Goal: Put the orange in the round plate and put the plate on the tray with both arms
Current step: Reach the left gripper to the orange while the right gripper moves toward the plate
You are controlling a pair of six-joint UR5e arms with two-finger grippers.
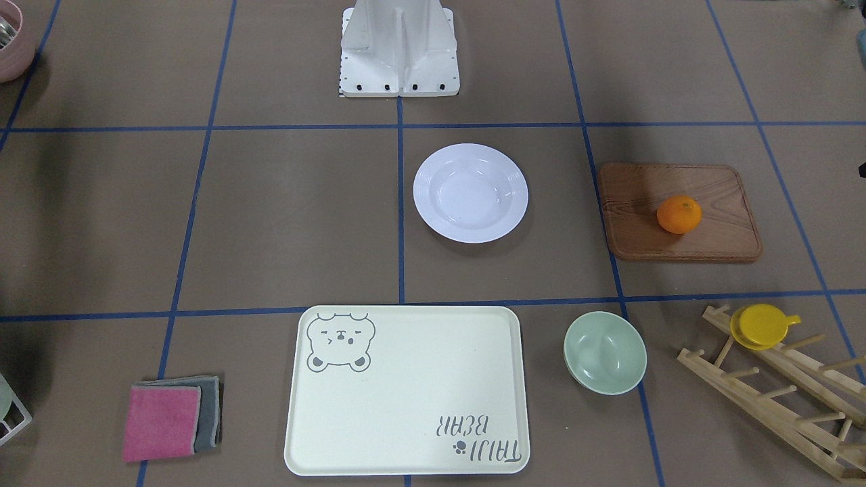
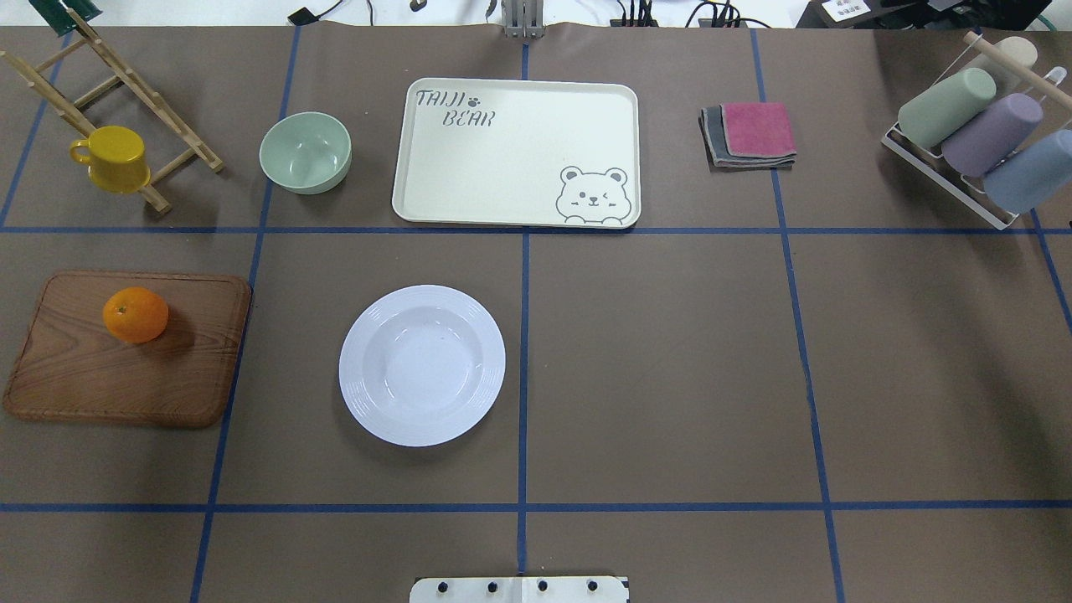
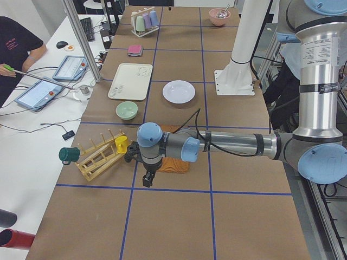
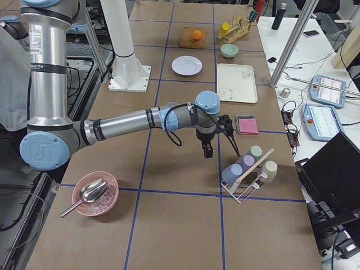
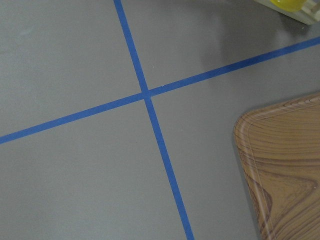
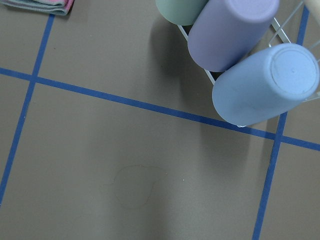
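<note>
The orange [image 2: 135, 314] lies on a brown wooden board [image 2: 126, 347] at the table's left side, also seen in the front view as the orange [image 1: 678, 214]. The empty white round plate [image 2: 422, 364] sits near the middle, right of the board. The cream bear tray [image 2: 517, 152] lies empty at the far side. My left gripper [image 3: 138, 169] hangs over bare table just off the board's outer end, away from the orange. My right gripper [image 4: 220, 147] hovers near the cup rack at the far right. Both show only in the side views, so I cannot tell their state.
A pale-green bowl [image 2: 305, 152] stands left of the tray. A yellow cup [image 2: 111, 157] hangs on a wooden peg rack [image 2: 100, 100]. Folded pink and grey cloths [image 2: 749, 134] lie right of the tray, and a wire rack of pastel cups [image 2: 980, 134] sits at the far right.
</note>
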